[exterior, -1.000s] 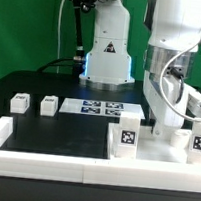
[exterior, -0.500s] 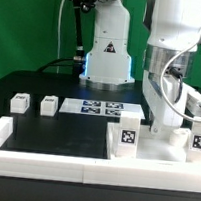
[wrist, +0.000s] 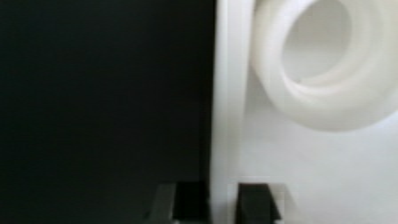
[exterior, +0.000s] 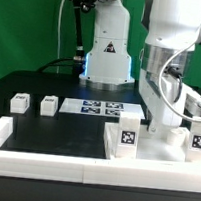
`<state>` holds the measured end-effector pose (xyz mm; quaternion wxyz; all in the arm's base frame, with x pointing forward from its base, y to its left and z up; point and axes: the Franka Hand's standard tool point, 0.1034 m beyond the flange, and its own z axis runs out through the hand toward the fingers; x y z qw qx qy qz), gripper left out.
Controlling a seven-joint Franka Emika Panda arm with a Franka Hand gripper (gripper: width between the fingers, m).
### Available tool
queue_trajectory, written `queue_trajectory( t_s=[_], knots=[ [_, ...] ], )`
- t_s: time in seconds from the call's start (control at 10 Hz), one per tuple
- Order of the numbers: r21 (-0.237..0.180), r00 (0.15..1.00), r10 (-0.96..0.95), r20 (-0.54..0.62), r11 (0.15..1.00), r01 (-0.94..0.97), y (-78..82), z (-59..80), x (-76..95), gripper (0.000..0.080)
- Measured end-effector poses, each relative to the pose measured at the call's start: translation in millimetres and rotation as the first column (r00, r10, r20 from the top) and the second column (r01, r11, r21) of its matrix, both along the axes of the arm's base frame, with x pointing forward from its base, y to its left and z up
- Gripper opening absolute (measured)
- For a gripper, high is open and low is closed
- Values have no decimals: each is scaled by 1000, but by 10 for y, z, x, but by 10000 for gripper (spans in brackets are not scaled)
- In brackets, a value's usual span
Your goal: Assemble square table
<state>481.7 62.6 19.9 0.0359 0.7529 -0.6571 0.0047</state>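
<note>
From the wrist view I see the claw [wrist: 217,200] clamped on the thin edge of the large white plastic square slab [wrist: 311,160]. One dark finger [wrist: 173,200] sits on each side of that edge, and the two are drawn close together. One of the slab's round corner sockets [wrist: 285,60] shows as a raised white ring just beyond the grip. The black surface [wrist: 107,100] lies past the slab's edge.

In the exterior view the white robot arm [exterior: 175,46] reaches down at the exterior view's right, over the slab [exterior: 164,147]. The slab sits in the front right corner, inside the long white U-shaped border wall [exterior: 42,161]. White parts there hide the claw from me. Two black-white tags [exterior: 126,137] [exterior: 199,142] face the camera on white pieces at the slab, but I cannot tell whether those are separate blocks. Two small white tagged leg blocks [exterior: 18,102] [exterior: 49,104] stand well apart from it at the exterior view's left. The marker board [exterior: 103,108] lies beside them toward the middle.
</note>
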Motion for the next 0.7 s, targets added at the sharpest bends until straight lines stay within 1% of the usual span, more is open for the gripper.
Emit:
queue_trajectory(
  t_s=[0.3, 0.4, 0.5, 0.7],
  knots=[
    [2, 991, 132, -24, 991, -132, -277, 31, -95, 60],
    [0, 990, 137, -26, 990, -138, -320, 35, -103, 60],
    [2, 984, 173, -29, 985, -173, -317, 30, -108, 61],
    [12, 953, 300, -46, 954, -300, -360, 11, -156, 63]
  ],
)
